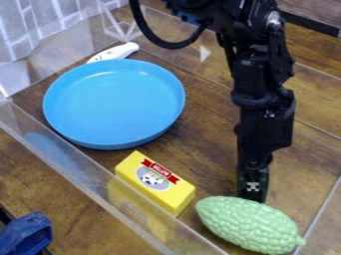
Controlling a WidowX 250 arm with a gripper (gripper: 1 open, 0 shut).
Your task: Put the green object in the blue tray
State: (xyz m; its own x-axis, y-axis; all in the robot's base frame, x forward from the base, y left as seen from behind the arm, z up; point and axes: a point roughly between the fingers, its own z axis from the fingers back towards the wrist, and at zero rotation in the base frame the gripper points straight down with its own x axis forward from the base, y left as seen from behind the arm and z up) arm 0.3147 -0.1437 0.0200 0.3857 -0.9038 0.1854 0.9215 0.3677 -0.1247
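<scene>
The green object (248, 225), a pale bumpy oval with a pointed end, lies on the wooden table at the front right. The black gripper (250, 181) points straight down just above and behind it, not touching it. I see the gripper edge-on with nothing held in it, and it stands open. The blue tray (114, 102), a wide round shallow dish, sits empty at the left, well apart from the gripper.
A yellow box (152, 182) with a red label lies between the tray and the green object. A white item (114, 53) rests behind the tray. A clear plastic wall (60, 159) runs along the front left, with a dark blue object (24, 235) outside it.
</scene>
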